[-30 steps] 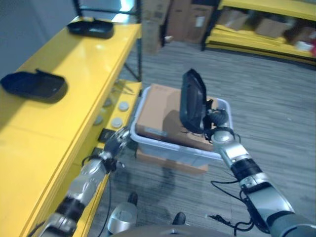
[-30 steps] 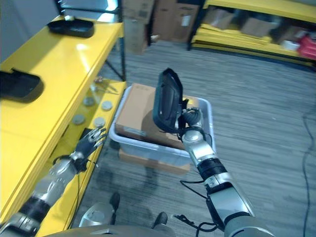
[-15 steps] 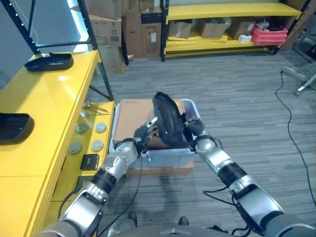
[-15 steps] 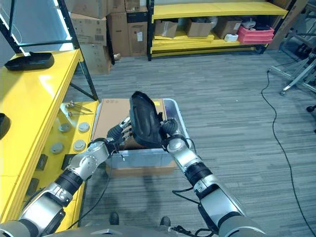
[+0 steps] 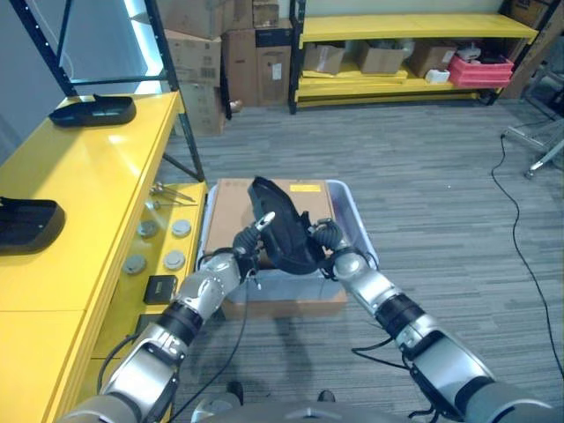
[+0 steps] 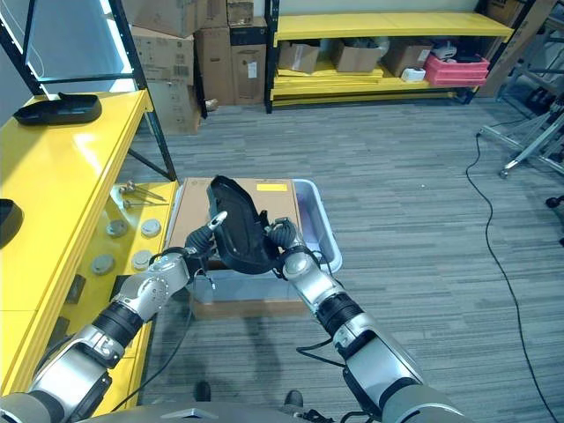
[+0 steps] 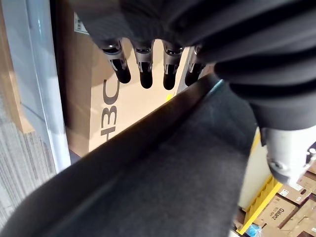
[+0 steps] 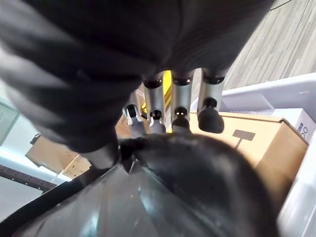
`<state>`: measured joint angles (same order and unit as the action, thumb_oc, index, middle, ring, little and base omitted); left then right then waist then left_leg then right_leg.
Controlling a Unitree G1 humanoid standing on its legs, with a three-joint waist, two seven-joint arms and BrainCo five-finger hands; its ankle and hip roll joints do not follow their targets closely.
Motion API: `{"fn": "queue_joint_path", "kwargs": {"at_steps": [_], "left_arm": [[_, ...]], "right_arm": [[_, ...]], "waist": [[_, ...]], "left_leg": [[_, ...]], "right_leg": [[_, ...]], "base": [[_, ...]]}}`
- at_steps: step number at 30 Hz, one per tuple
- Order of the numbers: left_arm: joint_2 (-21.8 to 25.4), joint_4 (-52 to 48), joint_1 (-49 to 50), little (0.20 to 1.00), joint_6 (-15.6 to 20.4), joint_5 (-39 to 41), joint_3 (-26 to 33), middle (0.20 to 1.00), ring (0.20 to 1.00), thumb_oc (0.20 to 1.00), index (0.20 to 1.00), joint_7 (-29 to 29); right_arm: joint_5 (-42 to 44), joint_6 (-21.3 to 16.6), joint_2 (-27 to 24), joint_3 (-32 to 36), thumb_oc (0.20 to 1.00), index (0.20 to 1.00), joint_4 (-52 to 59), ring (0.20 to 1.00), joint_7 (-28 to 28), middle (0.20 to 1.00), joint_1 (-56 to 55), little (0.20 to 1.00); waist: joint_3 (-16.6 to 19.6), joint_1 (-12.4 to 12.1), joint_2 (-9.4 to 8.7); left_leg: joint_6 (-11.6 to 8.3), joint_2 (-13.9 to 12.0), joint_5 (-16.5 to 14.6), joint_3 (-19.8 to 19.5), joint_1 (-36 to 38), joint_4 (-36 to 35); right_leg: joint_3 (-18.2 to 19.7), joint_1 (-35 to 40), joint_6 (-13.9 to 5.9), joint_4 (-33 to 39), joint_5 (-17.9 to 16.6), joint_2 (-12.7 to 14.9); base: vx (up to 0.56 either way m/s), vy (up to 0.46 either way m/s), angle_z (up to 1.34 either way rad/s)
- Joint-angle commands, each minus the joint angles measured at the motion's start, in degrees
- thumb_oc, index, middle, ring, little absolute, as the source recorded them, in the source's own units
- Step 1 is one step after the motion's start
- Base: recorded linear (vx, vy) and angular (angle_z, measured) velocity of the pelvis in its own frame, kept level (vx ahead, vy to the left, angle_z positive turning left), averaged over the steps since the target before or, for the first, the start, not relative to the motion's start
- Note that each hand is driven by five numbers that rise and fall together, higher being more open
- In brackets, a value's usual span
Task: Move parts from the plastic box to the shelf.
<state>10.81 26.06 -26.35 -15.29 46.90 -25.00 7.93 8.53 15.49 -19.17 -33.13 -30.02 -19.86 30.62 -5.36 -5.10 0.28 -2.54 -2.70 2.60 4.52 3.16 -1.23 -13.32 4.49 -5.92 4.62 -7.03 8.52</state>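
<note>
Holding a black part [image 5: 284,236] between them, both hands are meeting above the box [image 5: 357,231] in the left eye view. The right hand [image 5: 328,247] is curling its fingers round the part's right edge, while the left hand [image 5: 248,243] is laying nearly straight fingers against its left side, one finger pointing up along it. The box is sitting on a carton on the grey floor [image 5: 441,194] just beside the yellow shelf [image 5: 88,194], and a brown carton [image 5: 231,204] is lying inside it under the part. Two more black parts [image 5: 28,222] are resting on the shelf's top, well apart from each other, and small round discs [image 5: 159,247] are lying on its lower level.

In the right eye view the part [image 6: 236,233] is tilting, its upper end leaning toward the shelf [image 6: 53,176], and it is hanging clear of the carton [image 6: 273,198]. Stacked cartons [image 6: 203,44] and another yellow rack [image 6: 370,26] are standing at the far side of the room.

In the left wrist view the left hand's fingers [image 7: 143,64] are stretching out fairly straight past the part's dark edge [image 7: 163,163], with the carton [image 7: 94,98] beyond them.

In the right wrist view the right hand's fingers [image 8: 180,106] are bending down onto the part's rounded top [image 8: 197,173], gripping it, with the box's pale wall [image 8: 276,94] and carton [image 8: 266,143] behind.
</note>
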Motion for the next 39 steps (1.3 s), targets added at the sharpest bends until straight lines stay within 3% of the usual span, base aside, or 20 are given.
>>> {"fn": "queue_joint_path", "kwargs": {"at_steps": [1, 2, 10, 20, 21, 26, 31, 39], "left_arm": [[-1.4, 3.1, -5.8, 0.304, 2.6, -6.0, -3.8, 0.304, 0.304, 0.304, 0.304, -0.7], [-0.9, 2.6, -6.1, 0.200, 2.8, -8.5, -4.2, 0.200, 0.200, 0.200, 0.200, -1.4], [1.3, -1.1, -6.6, 0.200, 3.5, -11.4, -5.5, 0.200, 0.200, 0.200, 0.200, -2.2], [1.4, -4.1, -6.6, 0.200, 8.0, -8.8, -5.4, 0.200, 0.200, 0.200, 0.200, -1.7], [1.3, -5.5, -6.2, 0.200, 8.5, -8.2, -4.9, 0.200, 0.200, 0.200, 0.200, 0.2], [2.2, -6.9, -3.7, 0.200, 9.4, -6.4, -2.7, 0.200, 0.200, 0.200, 0.200, 2.7], [3.9, -9.8, 2.5, 0.200, 10.2, -6.9, 2.3, 0.200, 0.200, 0.200, 0.200, 3.9], [7.0, -10.7, 10.1, 0.200, 13.3, -9.1, 8.5, 0.200, 0.200, 0.200, 0.200, 3.5]], "right_arm": [[-2.4, -2.3, 0.8, -0.9, 0.200, 0.200, 3.0, 0.200, -0.6, 0.200, 5.2, 0.200], [-1.9, -2.1, 0.9, -0.9, 0.200, 0.200, 3.3, 0.200, -0.9, 0.200, 5.2, 0.200], [2.6, -1.2, 1.3, -0.2, 0.200, 0.200, 3.5, 0.200, -3.3, 0.200, 5.1, 0.200], [15.1, -2.5, 2.9, 1.9, 0.200, 0.200, 1.0, 0.200, -6.6, 0.200, 4.7, 0.200], [19.7, -4.6, 3.8, 3.0, 1.000, 1.000, 0.6, 1.000, -7.2, 1.000, 4.3, 1.000], [25.7, -9.7, 4.1, 6.7, 1.000, 1.000, 3.6, 1.000, -10.1, 1.000, 2.8, 1.000], [27.9, -13.5, 1.8, 14.5, 1.000, 1.000, 14.0, 1.000, -9.0, 1.000, -3.1, 1.000], [25.9, -13.5, -1.5, 20.3, 1.000, 1.000, 21.4, 1.000, -0.8, 1.000, -16.3, 1.000]], "waist": [[2.3, -1.9, -0.22], [2.2, -2.0, -0.18], [2.0, -2.3, 0.19], [1.8, -2.6, 0.24], [1.7, -2.8, 0.20], [1.5, -3.0, 0.08], [1.3, -2.5, -0.26], [1.6, -1.0, -0.56]], "left_leg": [[0.34, -1.3, -1.7, -0.8, -0.7, 1.4], [0.35, -1.2, -1.7, -0.9, -0.7, 1.3], [0.20, -1.3, -1.4, -1.3, -0.2, 0.9], [0.08, -1.3, -1.3, -1.5, 0.4, 0.7], [0.01, -1.3, -1.3, -1.5, 0.4, 0.8], [-0.04, -1.3, -1.2, -1.7, 0.6, 0.8], [0.40, -1.3, -1.4, -1.2, 0.5, 0.8], [1.44, -0.1, -1.1, -0.5, 0.3, -0.7]], "right_leg": [[-1.7, 0.4, -4.09, -2.2, 2.4, 3.6], [-1.7, 0.5, -4.13, -2.2, 2.5, 3.6], [-2.0, 1.0, -4.07, -2.2, 2.5, 3.5], [-2.4, 1.6, -3.93, -2.0, 2.3, 3.6], [-2.6, 1.7, -3.92, -1.9, 2.2, 3.6], [-2.8, 1.9, -3.83, -1.7, 2.0, 3.5], [-2.7, 1.6, -3.97, -1.5, 1.8, 3.6], [-1.7, 0.5, -4.79, -1.6, 1.5, 4.0]], "base": [[0.00, 0.000, 0.00], [0.00, 0.000, 0.00], [0.00, 0.000, 0.00], [0.00, 0.000, 0.00], [0.00, 0.000, 0.00], [0.00, 0.000, 0.00], [-0.01, 0.001, 0.00], [0.00, 0.014, -0.08]]}}
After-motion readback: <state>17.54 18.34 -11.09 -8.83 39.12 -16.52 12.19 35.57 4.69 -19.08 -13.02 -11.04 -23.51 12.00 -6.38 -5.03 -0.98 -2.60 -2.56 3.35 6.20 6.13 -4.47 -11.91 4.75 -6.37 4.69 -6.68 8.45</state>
